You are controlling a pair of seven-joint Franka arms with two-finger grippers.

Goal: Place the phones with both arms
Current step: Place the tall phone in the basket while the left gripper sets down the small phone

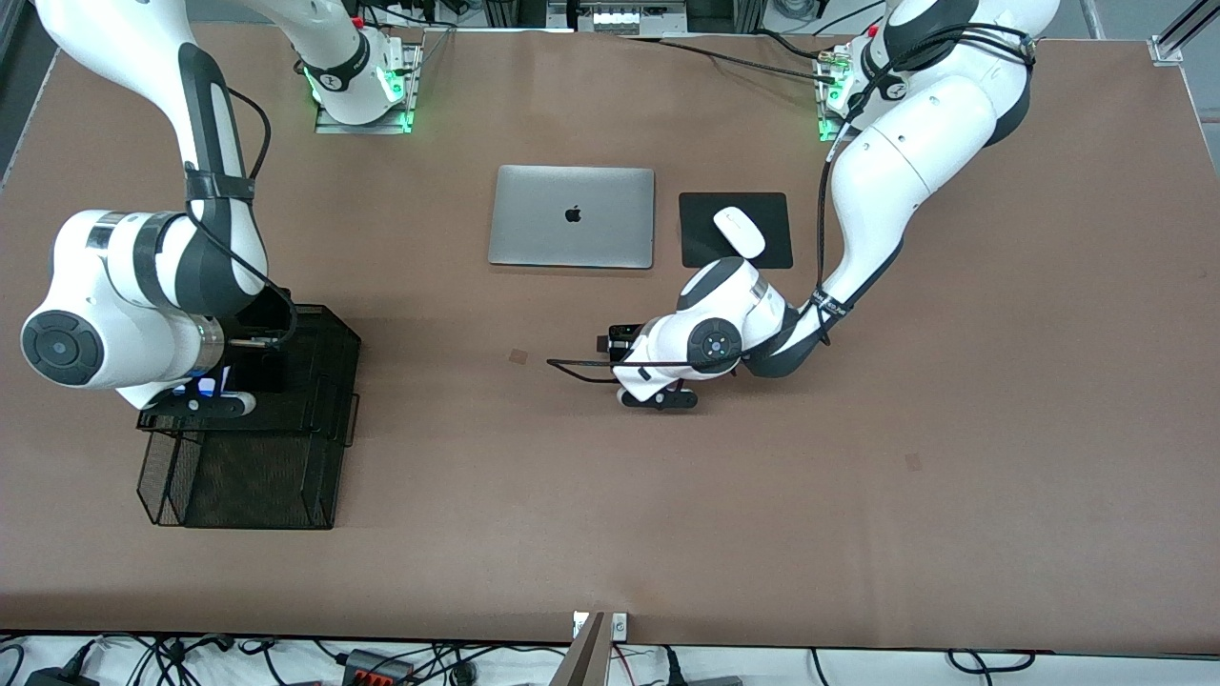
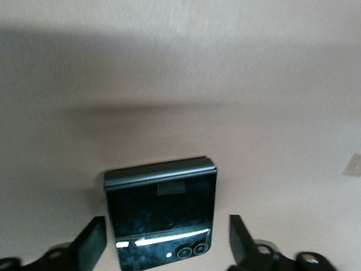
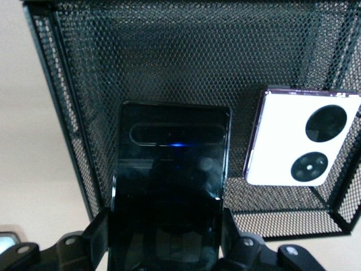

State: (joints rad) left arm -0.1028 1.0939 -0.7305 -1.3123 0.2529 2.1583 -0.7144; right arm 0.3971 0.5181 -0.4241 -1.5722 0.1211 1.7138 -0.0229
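I count three phones. My right gripper (image 3: 163, 240) clenches the long slim black phone (image 3: 169, 186) over the black mesh tray (image 1: 286, 476), where the pinkish-white phone (image 3: 302, 141) already lies. My left gripper (image 2: 166, 245) hangs released low over the bare table (image 1: 858, 495), fingers (image 2: 93, 243) either side of the small squarish black phone (image 2: 161, 212) lying there, nearer the front camera than the one laptop (image 1: 572, 216) and one mouse (image 1: 739, 232)

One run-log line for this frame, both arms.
left claw: open, astride small black phone on table | right claw: shut on long black phone, over mesh tray | pinkish-white phone: in tray
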